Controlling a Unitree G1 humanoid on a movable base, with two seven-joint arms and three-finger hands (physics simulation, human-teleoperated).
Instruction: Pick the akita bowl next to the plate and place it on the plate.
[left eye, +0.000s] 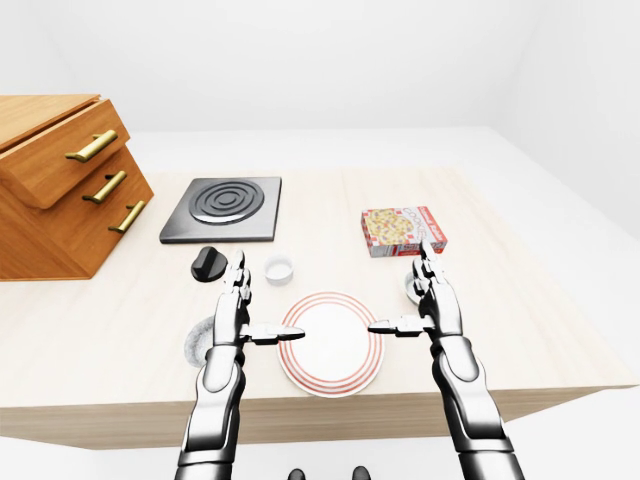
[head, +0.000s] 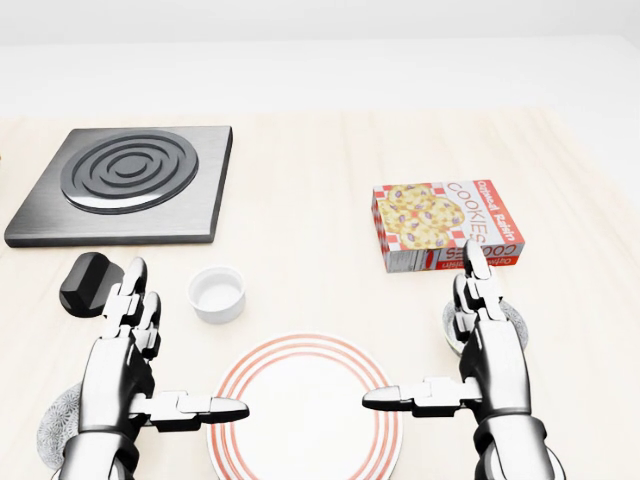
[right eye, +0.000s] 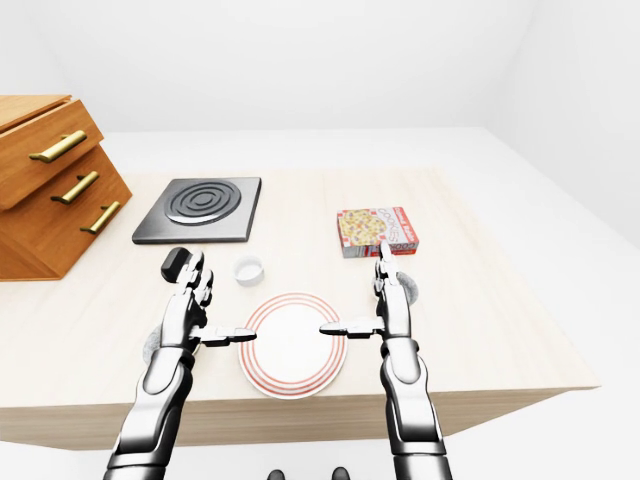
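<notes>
Both your hands hover open, holding nothing; reaching the left hand carelessly could knock the akita bowl off-target, away from the plate.

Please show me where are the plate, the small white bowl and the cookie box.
plate (head: 305, 420): head view, its white centre.
bowl (head: 217, 293): head view, its inside.
cookie box (head: 446, 224): head view, its top face.

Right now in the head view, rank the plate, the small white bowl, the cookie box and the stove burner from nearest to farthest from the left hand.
1. Plate: just right of the left hand, under its thumb tip.
2. Small white bowl: above and right of the hand.
3. Stove burner: higher, upper left.
4. Cookie box: far across, upper right.
</notes>
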